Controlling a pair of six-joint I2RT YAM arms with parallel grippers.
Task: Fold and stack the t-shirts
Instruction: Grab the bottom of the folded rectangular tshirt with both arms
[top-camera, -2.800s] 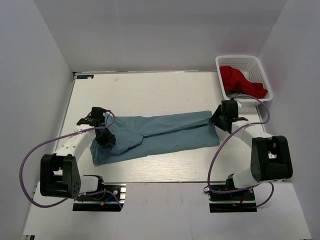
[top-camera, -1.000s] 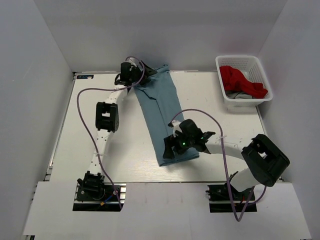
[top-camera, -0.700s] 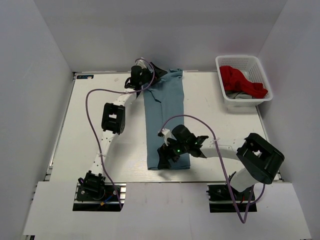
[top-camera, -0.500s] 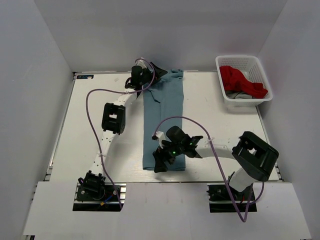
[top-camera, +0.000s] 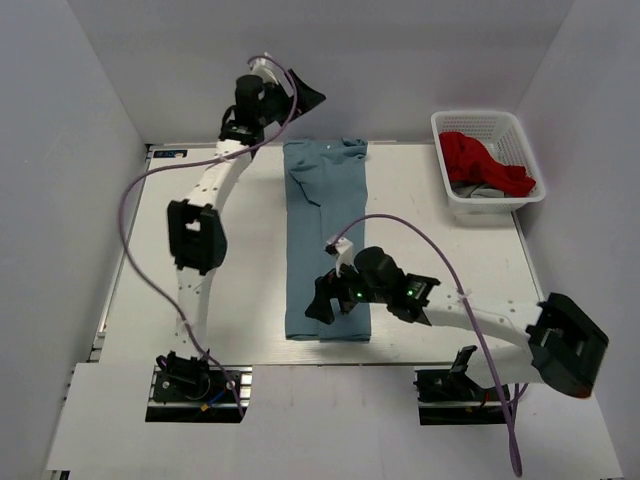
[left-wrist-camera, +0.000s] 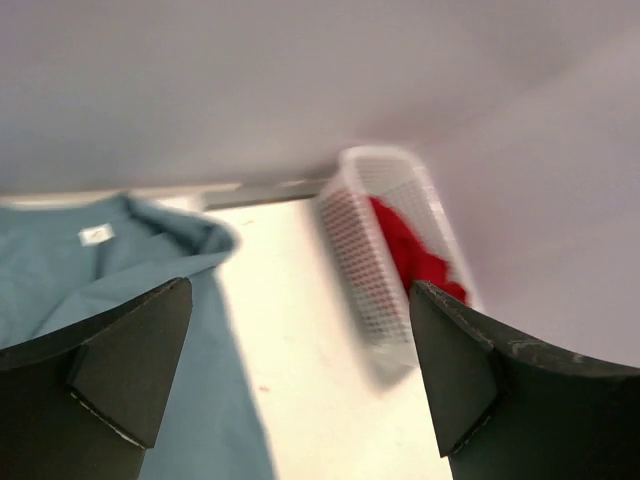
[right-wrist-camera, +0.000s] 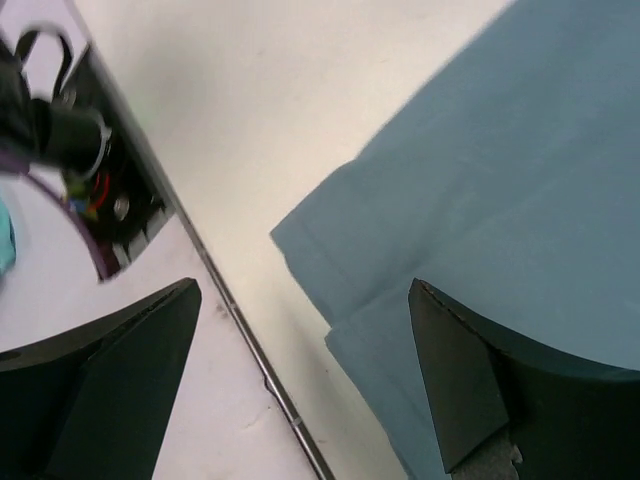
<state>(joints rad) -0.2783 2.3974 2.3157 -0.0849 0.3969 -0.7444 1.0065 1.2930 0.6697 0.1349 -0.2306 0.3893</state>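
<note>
Stretched far, the left claw (top-camera: 303, 96) hangs spread high by the t-shirt (top-camera: 325, 230) collar; the right claw (top-camera: 322, 303) hovers spread over its hem.

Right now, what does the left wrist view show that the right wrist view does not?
Only the left wrist view: the white lattice basket holding a red cloth, and the collar label. Only the right wrist view: the hem corner, the table's near edge and arm-base hardware beyond it. Both: the grey-blue t-shirt on that table, framed by open fingers of the left gripper and right gripper respectively.
</note>
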